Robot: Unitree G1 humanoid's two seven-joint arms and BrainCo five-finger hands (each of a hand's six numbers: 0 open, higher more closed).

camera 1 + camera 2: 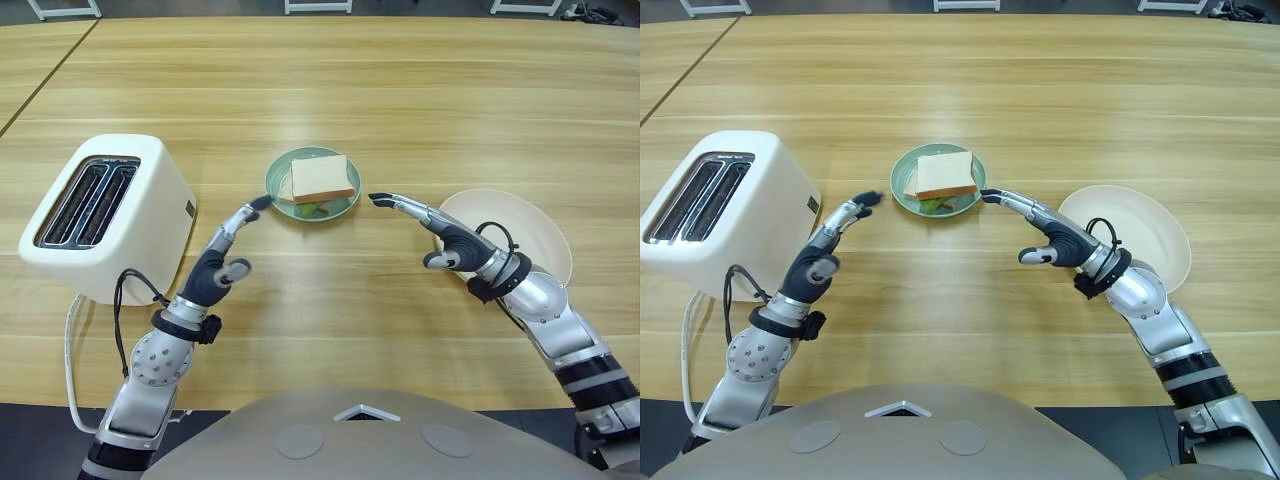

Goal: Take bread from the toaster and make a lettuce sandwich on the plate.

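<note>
A green plate point(278, 170) sits mid-table with a sandwich point(321, 178) on it: a bread slice on top, green lettuce point(312, 209) peeking out at the front, another slice beneath. The cream toaster point(105, 215) stands at the left, both slots looking empty. My left hand point(228, 247) is open, fingers stretched toward the plate's left rim, holding nothing. On the other side, my right hand point(432, 229) is open too, fingertips just right of the plate.
A shallow cream bowl point(530, 225) lies at the right, partly behind my right wrist. The toaster's cable point(72, 360) runs down to the table's near edge. Bare wooden table point(400, 90) stretches beyond the plate.
</note>
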